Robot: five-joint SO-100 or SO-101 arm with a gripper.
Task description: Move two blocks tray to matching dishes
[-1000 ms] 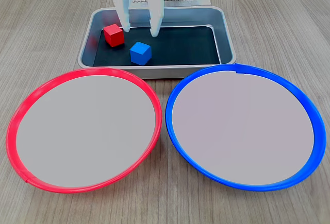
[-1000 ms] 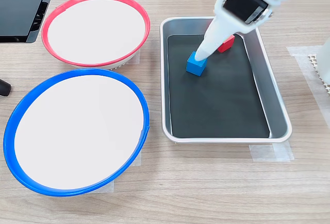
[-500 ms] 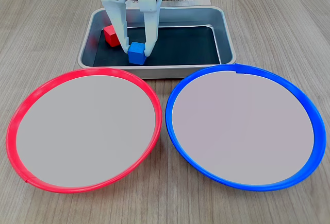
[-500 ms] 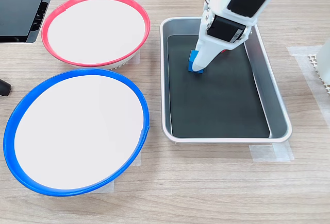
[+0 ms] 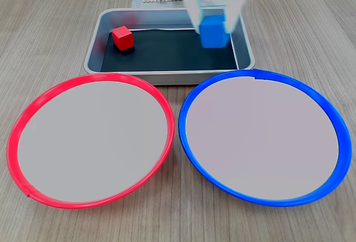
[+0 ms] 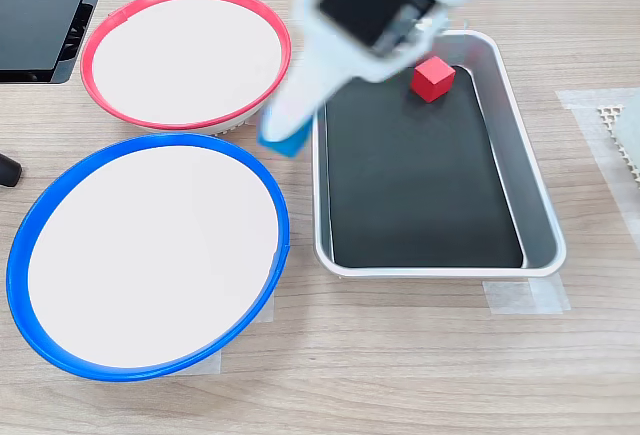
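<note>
Gripper fingers are clamped on the blue block, which hangs in the air at the upper centre-right of one fixed view, over the right part of the tray. In the other fixed view the same gripper shows blurred in the upper middle, the blue block a sliver at its tip, over the gap between the tray's left rim and the two dishes.

Main risk, as I judge it, is the block slipping out in transit. The arm is smeared with motion, and how much of each face the fingers cover is hard to tell through the blur, so the hold may be shallow. A drop here would likely land on the bare table or the tray rim and bounce. A second risk is releasing too early or off course: the block hangs just beside the near edge of the red-rimmed dish, the wrong one, while the blue-rimmed dish lies lower left. Letting go from too high could also send the cube rolling across the shallow plate and over its rim.

Around it: the red block sits in the upper right of the tray, well apart from the gripper. A dark flat object fills the upper left corner of that view, and tape holds the tray's lower edge. Nothing stands between the block and the blue-rimmed dish.
</note>
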